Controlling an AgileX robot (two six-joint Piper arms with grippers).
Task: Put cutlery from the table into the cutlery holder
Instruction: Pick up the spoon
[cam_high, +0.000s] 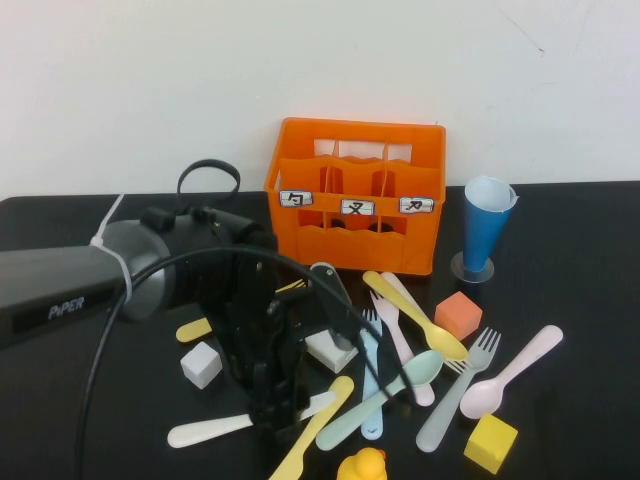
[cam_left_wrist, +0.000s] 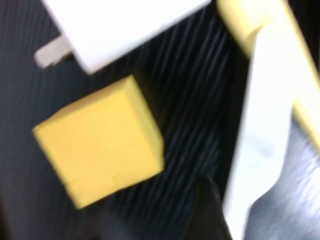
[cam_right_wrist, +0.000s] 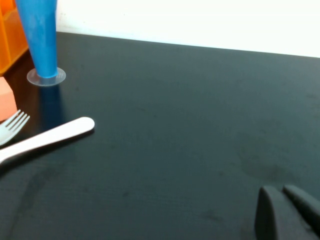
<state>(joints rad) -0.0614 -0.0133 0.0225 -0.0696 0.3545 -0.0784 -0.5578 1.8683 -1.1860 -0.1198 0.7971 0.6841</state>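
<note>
High view shows the left end effector (cam_high: 278, 420) down low on the desk (cam_high: 590, 300) at the near edge of the cutlery pile, over the white knife (cam_high: 225, 428) and the yellow knife (cam_high: 315, 425); whether its fingers are apart or together I cannot tell, since the arm's own body hides them. The main risk, as I judge it, is a bad pick: the two knives cross right under the tool, so it could pinch both, or nip one near its end and let it swing out. In the left wrist view a yellow cube (cam_left_wrist: 100, 150) and the white charger (cam_left_wrist: 125, 25) lie just beside the white knife (cam_left_wrist: 260, 145), so a closing finger could catch the cube or shove the charger instead. Any sideways push would also stir the forks and spoons heaped to the right, where a mint spoon (cam_high: 385, 395), yellow spoon (cam_high: 415, 315) and grey fork (cam_high: 458, 392) overlap. The orange holder (cam_high: 358, 195) stands at the back, right behind the pile, with no cutlery visibly standing in it. A blue cup (cam_high: 486, 228) sits just beside it and could be knocked on the carry. An orange cube (cam_high: 458, 314), white cube (cam_high: 201, 364) and a yellow duck (cam_high: 362, 467) clutter the rest. The right end effector (cam_right_wrist: 287, 212) is outside the high view; its wrist view shows it closed, holding nothing, over bare desk to the right of the cup.
</note>
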